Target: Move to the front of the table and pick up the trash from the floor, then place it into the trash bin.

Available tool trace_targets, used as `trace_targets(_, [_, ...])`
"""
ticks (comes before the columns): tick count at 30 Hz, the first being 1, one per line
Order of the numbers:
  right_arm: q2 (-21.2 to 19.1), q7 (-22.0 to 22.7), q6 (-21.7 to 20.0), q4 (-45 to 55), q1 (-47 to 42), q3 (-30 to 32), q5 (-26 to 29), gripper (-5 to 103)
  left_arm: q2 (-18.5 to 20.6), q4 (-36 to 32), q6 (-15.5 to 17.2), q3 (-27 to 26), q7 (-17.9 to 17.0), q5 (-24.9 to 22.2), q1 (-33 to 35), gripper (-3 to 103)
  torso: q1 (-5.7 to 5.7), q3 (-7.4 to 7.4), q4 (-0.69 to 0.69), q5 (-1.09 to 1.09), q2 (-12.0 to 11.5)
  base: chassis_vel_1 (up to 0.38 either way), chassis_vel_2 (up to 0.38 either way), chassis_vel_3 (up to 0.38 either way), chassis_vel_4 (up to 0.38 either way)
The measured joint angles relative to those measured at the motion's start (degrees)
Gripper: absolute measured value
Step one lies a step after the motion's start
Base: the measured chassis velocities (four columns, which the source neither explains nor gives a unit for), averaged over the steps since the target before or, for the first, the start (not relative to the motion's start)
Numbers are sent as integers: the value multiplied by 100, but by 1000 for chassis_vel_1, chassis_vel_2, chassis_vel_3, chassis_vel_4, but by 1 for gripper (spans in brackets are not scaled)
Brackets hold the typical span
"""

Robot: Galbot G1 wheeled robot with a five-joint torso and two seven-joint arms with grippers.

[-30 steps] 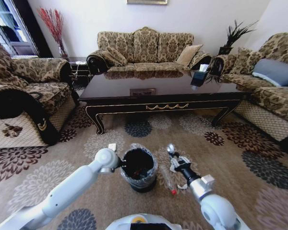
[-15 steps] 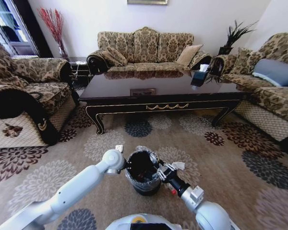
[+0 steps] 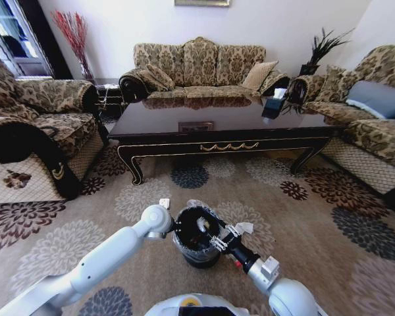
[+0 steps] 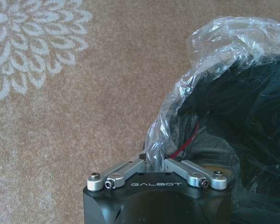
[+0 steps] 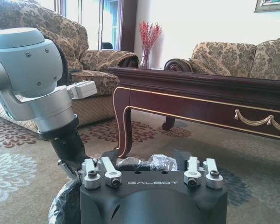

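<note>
A glossy dark brown coffee table [image 3: 224,118] with gold scroll trim stands on a beige carpet [image 3: 316,224] patterned with round flower medallions in brown, navy, grey and cream. A black trash bin [image 3: 196,236], lined with a clear plastic bag [image 4: 210,70], shows a white scrap [image 3: 201,225] inside and a thin red strand [image 4: 186,142] against its dark interior. The left arm [image 3: 105,260] is white and pale grey; both wrist housings are black with silver metal fingers [image 5: 107,172]. Sofas [image 3: 197,66] wear a tan-and-brown floral damask, one with a grey-blue cushion [image 3: 378,97]. Red dried stems [image 3: 72,33] rise against a white wall.
</note>
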Motion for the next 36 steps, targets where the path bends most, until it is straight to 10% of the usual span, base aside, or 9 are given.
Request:
trace_targets(9, [156, 391, -59, -36, -71, 80, 251, 99, 244, -28, 0, -258, -3, -10, 116, 0, 0, 0, 0, 0, 0, 0, 0, 0, 0])
trace_targets(17, [81, 941, -312, -263, -3, 489, 1234, 100, 445, -6, -1, -874, 50, 20, 489, 0, 0, 0, -2, -2, 0, 0, 0, 0, 0])
trace_targets(36, [-256, 951, -284, -3204, 571, 472, 1635, 100, 767, -222, -1, -1786, 126, 71, 1241, 0, 0, 0, 0, 1, 0, 0, 0, 0, 0])
